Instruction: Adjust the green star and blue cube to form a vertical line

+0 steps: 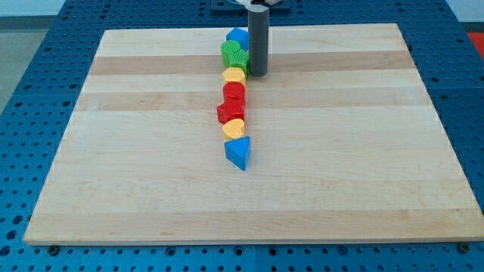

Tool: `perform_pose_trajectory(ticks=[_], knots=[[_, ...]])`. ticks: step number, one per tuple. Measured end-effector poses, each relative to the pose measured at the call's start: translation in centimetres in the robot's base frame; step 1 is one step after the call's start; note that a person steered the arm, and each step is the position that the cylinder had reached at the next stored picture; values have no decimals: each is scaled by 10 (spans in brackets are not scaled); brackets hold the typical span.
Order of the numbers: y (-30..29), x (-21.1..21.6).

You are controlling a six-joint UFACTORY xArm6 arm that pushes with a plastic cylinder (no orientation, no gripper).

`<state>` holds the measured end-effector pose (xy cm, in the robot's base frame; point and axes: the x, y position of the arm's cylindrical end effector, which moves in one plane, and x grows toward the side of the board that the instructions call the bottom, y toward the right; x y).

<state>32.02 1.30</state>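
The blue cube [237,36] sits at the view's top of a column of blocks, with the green star [234,56] touching it just below. My tip [258,73] is on the board just right of the green star, close to its right side. The rod rises from there to the view's top edge. Below the star the column goes on with a yellow block [234,75], a red block [234,92], a second red block [230,112], a yellow block [234,127] and a blue triangular block [238,153].
The wooden board [363,151] lies on a blue perforated table [23,113]. The column runs roughly vertically near the board's middle, from near its top edge to its centre.
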Motion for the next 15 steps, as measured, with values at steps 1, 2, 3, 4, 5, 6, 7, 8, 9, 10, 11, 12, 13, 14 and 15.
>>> perform_pose_trajectory(ticks=[1, 2, 3, 4, 5, 6, 7, 8, 9, 10, 11, 12, 13, 14, 15], knots=[[11, 4], [19, 10], [34, 2], [35, -14], [35, -27], [23, -27], [18, -27], [17, -27], [15, -24], [14, -20], [8, -20], [-4, -20], [-11, -20], [-10, -20], [13, -22]])
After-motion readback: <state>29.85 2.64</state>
